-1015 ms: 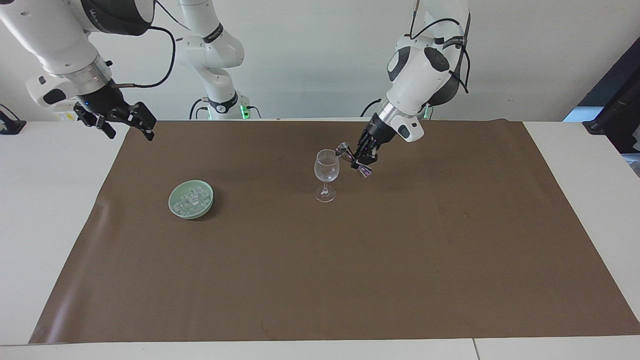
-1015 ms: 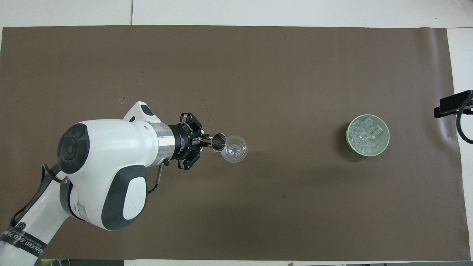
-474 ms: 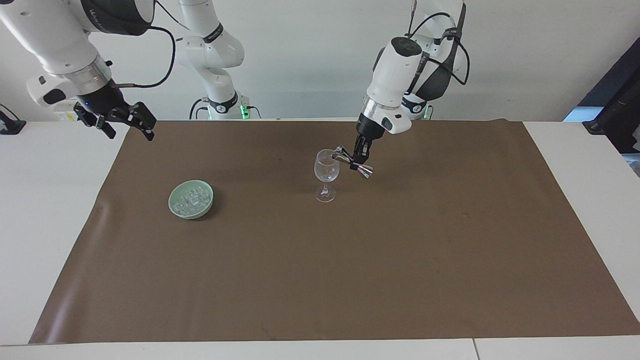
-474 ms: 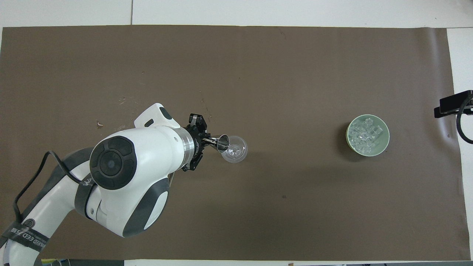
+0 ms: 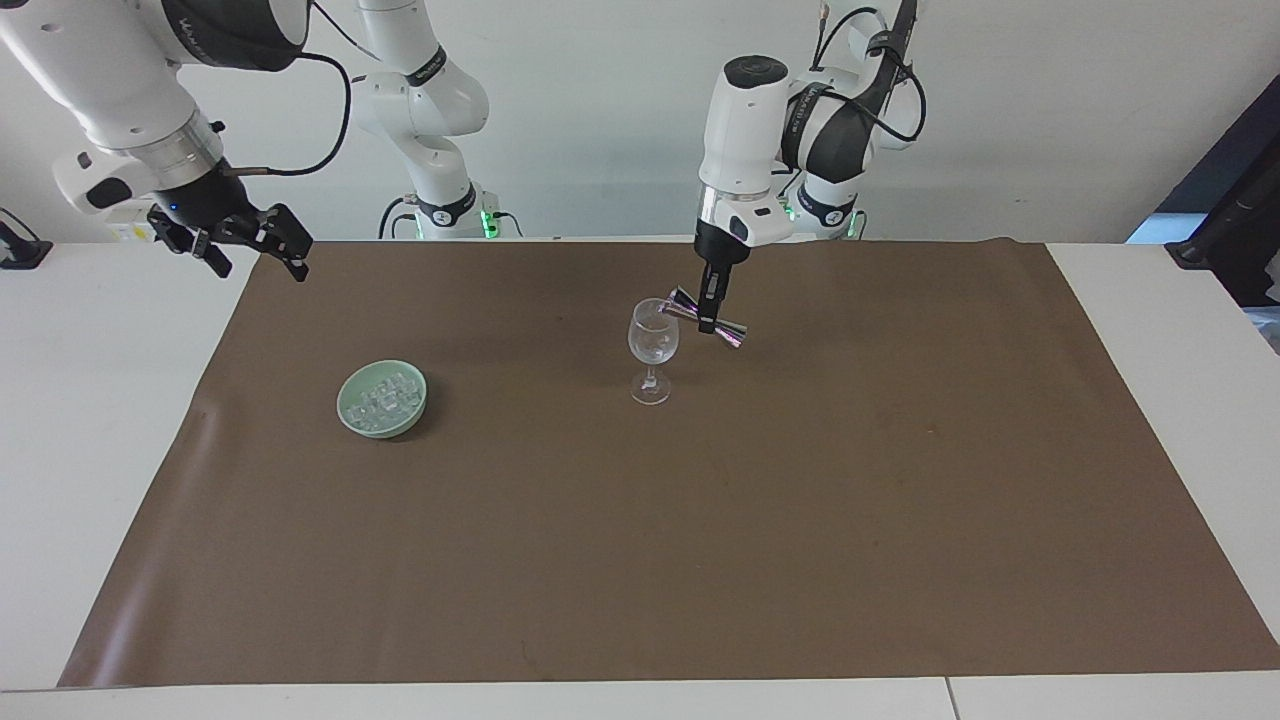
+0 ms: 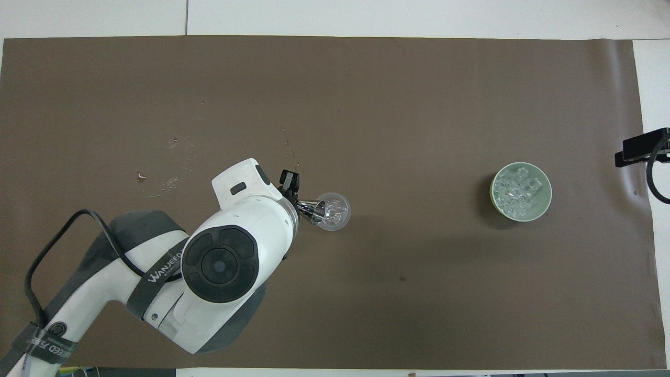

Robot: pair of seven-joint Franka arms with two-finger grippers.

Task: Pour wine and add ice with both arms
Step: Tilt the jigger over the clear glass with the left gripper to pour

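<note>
One steel jigger [image 5: 707,317] is held clamped and tilted by the left gripper [image 5: 710,322] at the wine glass [image 5: 652,345] rim, mid-mat; the right gripper [image 5: 250,243] is held open above the mat's side edge.

Glossy white arms [image 5: 745,130]; dark grey joint caps; black cables; black grippers.

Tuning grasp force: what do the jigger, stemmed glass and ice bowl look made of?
Jigger: looks like polished steel, going by its mirror-bright reflections.
Stemmed glass: clear glass or clear plastic; the mat shows through it.
Bowl: pale green and opaque with a soft sheen, probably glazed ceramic, possibly plastic.
</note>
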